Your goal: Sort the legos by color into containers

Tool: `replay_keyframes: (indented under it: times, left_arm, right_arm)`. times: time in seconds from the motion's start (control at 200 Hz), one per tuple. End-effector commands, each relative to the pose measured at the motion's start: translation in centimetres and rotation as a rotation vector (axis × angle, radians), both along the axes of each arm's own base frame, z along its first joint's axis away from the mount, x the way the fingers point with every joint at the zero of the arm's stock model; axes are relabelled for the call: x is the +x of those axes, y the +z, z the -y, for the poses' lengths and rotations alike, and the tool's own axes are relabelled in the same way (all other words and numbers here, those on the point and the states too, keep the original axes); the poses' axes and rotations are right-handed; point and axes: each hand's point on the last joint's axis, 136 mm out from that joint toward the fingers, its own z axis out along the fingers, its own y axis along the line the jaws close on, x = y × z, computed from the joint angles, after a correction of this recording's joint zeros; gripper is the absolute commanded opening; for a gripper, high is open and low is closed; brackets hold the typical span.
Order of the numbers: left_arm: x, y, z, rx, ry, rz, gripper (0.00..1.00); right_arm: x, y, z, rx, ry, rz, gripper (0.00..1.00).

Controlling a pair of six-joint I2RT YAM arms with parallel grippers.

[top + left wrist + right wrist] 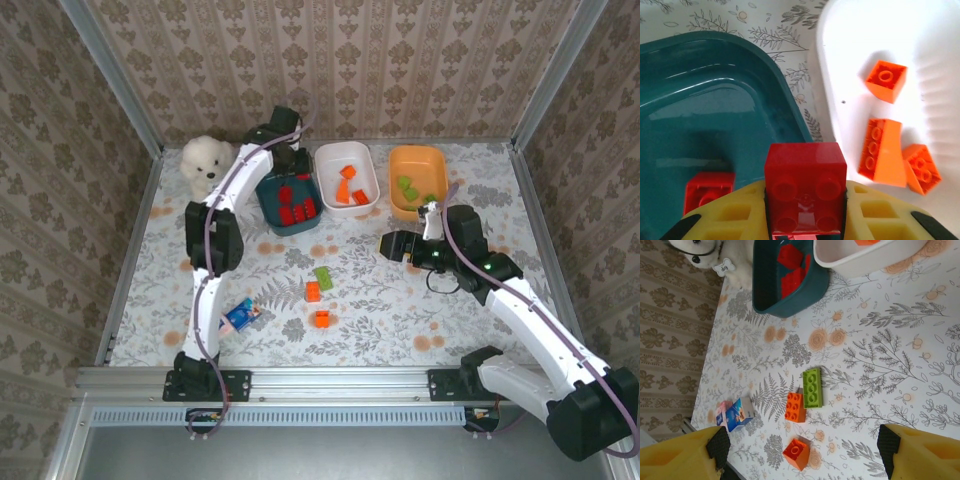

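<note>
Red lego point(805, 187) pinched between left jaws, teal bin point(715, 60) below — right jaws apart

**Wallpapered booth around a floral desk**

Three walls point(400, 70) papered in beige damask close in a desk point(400, 310). Its white covering is printed with grey ferns and orange flowers. Bare aluminium posts point(112, 80) mark the back corners, and a grooved metal rail point(330, 380) runs along the near edge. The light is soft and even.
</note>
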Motion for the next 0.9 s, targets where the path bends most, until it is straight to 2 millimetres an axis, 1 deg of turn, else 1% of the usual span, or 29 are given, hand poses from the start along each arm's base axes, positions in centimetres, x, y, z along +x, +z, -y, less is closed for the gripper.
replay_keyframes:
  times: [0.0,0.115,0.195,0.25,0.45,0.55,0.615,0.745,0.81,0.85,0.9]
  left_arm:
    - [1.8,-0.4,-0.9,-0.063,0.047,-0.012,0.31]
    - [2.6,-1.3,-2.0,-0.078,0.083,-0.027,0.31]
    - [3.0,-1.8,-2.1,-0.103,0.081,-0.031,0.31]
    - [3.1,-2.2,-1.8,-0.113,0.067,-0.038,0.32]
    - [2.4,-4.1,-1.8,-0.096,0.049,-0.102,0.42]
    - [2.2,-4.7,-2.0,-0.102,0.060,-0.125,0.44]
    - [2.1,-4.7,-2.0,-0.108,0.065,-0.131,0.44]
    - [2.1,-4.2,-1.9,-0.130,0.073,-0.136,0.47]
    - [2.2,-3.3,-1.9,-0.136,0.074,-0.120,0.50]
    - [2.3,-2.3,-1.9,-0.145,0.075,-0.103,0.50]
    - [2.4,-0.9,-1.8,-0.156,0.078,-0.079,0.52]
  right_arm:
    - [0.1,1.6,-0.6,0.017,0.032,0.042,0.81]
    - [-0.2,1.4,-0.4,0.009,0.028,0.033,0.81]
    - [-0.3,1.2,-0.3,0.006,0.025,0.026,0.81]
    - [-0.3,1.2,-0.4,0.006,0.026,0.024,0.81]
    - [0.2,1.0,-0.6,0.001,0.032,0.013,0.81]
    - [0.5,1.0,-0.8,-0.004,0.040,0.012,0.81]
    - [0.7,1.1,-0.9,-0.008,0.045,0.014,0.81]
    - [1.1,1.2,-1.1,-0.030,0.059,0.016,0.80]
    - [1.1,1.1,-1.3,-0.074,0.077,0.025,0.80]
    - [1.0,0.9,-1.6,-0.126,0.099,0.034,0.79]
    - [0.6,0.8,-2.5,-0.192,0.149,0.050,0.79]
